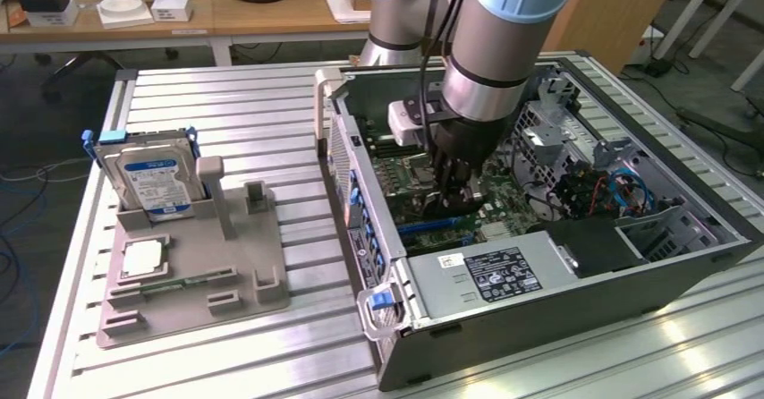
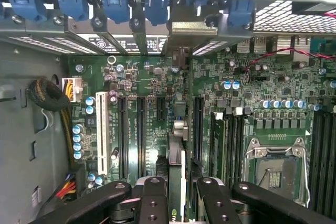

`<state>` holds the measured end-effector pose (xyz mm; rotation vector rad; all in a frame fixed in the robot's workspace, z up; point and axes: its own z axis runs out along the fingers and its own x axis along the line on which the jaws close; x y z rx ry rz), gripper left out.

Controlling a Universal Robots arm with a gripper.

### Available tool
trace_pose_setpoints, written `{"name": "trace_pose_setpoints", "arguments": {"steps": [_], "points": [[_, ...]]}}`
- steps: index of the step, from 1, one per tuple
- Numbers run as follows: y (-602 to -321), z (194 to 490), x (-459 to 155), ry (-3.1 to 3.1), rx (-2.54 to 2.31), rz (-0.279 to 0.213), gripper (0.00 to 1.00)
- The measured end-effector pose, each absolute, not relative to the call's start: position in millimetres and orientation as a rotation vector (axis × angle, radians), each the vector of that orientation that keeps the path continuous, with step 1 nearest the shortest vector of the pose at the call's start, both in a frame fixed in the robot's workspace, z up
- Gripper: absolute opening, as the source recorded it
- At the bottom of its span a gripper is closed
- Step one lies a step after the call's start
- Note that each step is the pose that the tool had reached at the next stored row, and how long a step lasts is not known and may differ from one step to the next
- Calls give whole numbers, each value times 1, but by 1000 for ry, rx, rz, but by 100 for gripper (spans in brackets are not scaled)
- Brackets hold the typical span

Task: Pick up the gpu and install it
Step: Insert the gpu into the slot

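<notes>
Landmark: the open computer case [image 1: 668, 265], lying on its side on the slatted table [image 1: 239, 86].

Exterior view: the arm reaches down into the case, gripper [image 1: 452, 204] low over the motherboard [image 1: 400, 162], near the case's middle. The fingers end in a dark shape at board level; what they hold cannot be made out from here. Outside the case, toward the exterior view's left, a grey parts tray [image 1: 179, 283] holds the hard drive [image 1: 153, 180] standing upright, with a narrow green memory stick [image 1: 179, 284] lying flat in front of it. The power supply [image 1: 496, 278] sits at the case's near end.

Wrist view: black fingers [image 2: 152, 203] stand partly closed on either side of the gpu [image 2: 177, 156], a thin card seen edge-on, clamped between them. The card runs down toward the expansion slots [image 2: 140, 129], its metal bracket end reaching the row of blue-latched rear openings [image 2: 115, 6]. Whether its edge is seated in a slot cannot be told. The empty CPU socket [image 2: 275, 166] lies beside the slots, inside the case.
</notes>
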<state>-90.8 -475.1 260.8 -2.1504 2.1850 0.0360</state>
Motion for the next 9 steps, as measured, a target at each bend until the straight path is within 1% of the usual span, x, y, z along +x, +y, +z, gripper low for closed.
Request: {"name": "trace_pose_setpoints", "arguments": {"steps": [9], "points": [[-475,257,-93,2184,-2152,36,26]]}}
